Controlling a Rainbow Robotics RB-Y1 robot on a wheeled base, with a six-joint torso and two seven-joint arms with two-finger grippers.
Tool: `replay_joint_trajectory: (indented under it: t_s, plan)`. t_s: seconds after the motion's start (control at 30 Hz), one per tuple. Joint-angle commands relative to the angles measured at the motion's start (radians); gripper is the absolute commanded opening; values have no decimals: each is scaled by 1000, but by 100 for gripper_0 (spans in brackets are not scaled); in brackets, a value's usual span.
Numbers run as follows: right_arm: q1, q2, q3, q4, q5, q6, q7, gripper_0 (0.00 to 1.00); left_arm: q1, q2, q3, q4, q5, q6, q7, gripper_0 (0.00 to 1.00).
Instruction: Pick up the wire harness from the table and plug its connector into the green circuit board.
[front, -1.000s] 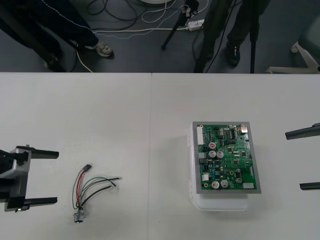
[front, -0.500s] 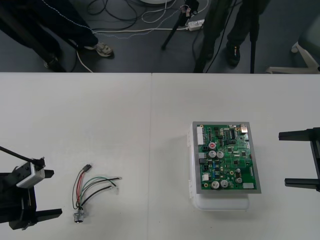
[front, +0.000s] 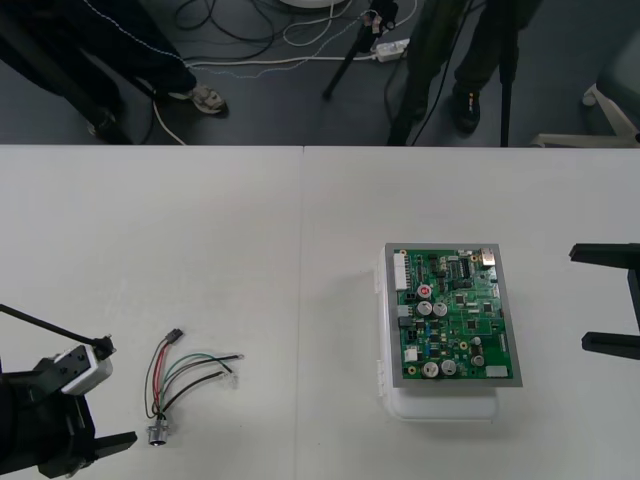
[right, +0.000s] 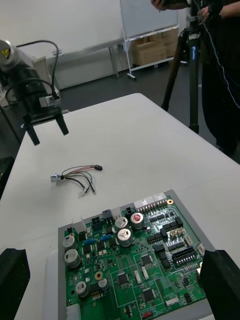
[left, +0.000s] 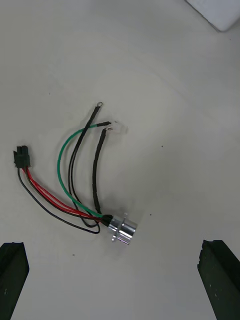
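Harness (front: 185, 385) wires lie loose on the table (front: 250, 250) in the front view, well left of the green board (front: 452, 315). The plug (front: 174, 335) is at the far end and the metal socket (front: 157, 433) at the near end. The left gripper (front: 105, 395) tilts downward just left of the wires without touching them. The right gripper (front: 580, 298) hangs level to the right of the board, jaws apart. From the right wrist, its fingers (right: 222, 280) flank the board's near edge. From the left wrist, wide-spread fingers (left: 11, 275) point steeply down at the table, and the socket lies just ahead of them, untouched.
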Motion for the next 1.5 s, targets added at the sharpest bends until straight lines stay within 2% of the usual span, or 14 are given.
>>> replay_joint_trajectory:
  t_s: [0.03,0.3,0.67,0.93,1.23,1.5]
  plan:
    - [-63,6,-17,22,-49,-9,79,100,22,-37,-57,-36,-84,32,81,100]
    - [-83,-35,98,45,-175,-9,96,100,6,-114,-60,-59,-192,-109,233,100]
    - [-96,-78,112,31,-209,-9,126,100,-37,-273,-66,-82,-368,-314,356,100]
    - [-93,-144,207,-3,-270,-9,157,100,-73,-413,-70,-82,-492,-488,386,100]
    - [-52,-167,209,-79,-243,-9,206,100,-123,-546,-125,-80,-658,-649,446,100]
    - [-29,-176,209,-81,-190,-9,243,100,-165,-657,-135,-39,-765,-742,451,100]
